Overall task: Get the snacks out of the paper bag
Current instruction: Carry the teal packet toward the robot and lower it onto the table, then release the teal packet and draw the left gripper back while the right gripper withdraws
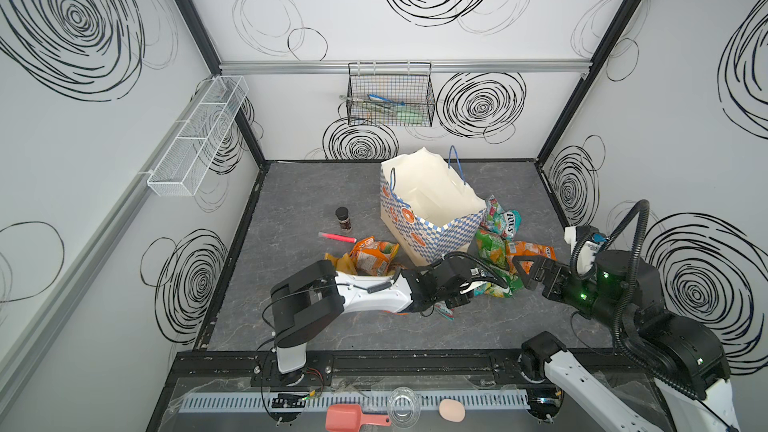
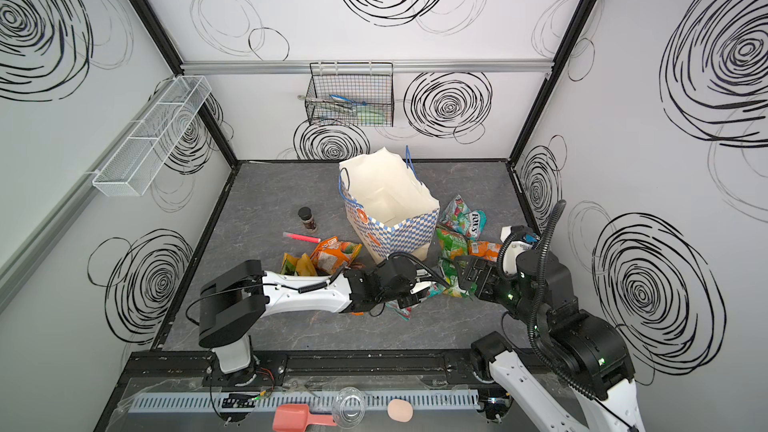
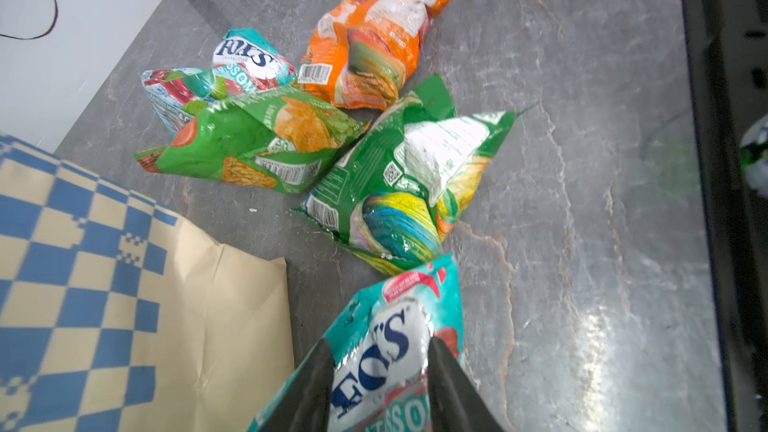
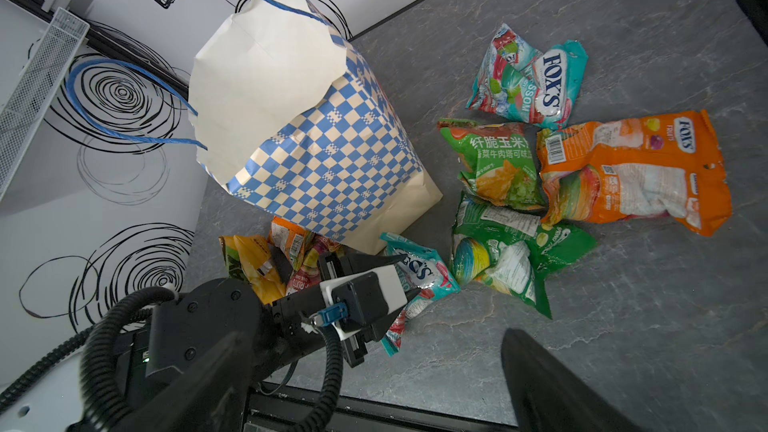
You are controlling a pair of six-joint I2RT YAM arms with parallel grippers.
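The crinkly teal FOX'S candy packet (image 3: 386, 342) lies on the grey stone-patterned tabletop (image 3: 602, 139), between the fingers of the left gripper (image 4: 411, 275). Just ahead of the gripper lies a glossy green packet (image 4: 511, 255), touching a second green packet (image 4: 494, 160) beyond it. Farther ahead lie an orange packet (image 4: 631, 172) and another teal packet (image 4: 528, 76). The tall cream paper bag with a blue checkered band (image 1: 432, 234) stands just beside the gripper, on its far side in a top view. Behind the gripper, beside its arm, lie a yellow packet (image 4: 245, 259) and a smaller orange packet (image 4: 291, 238).
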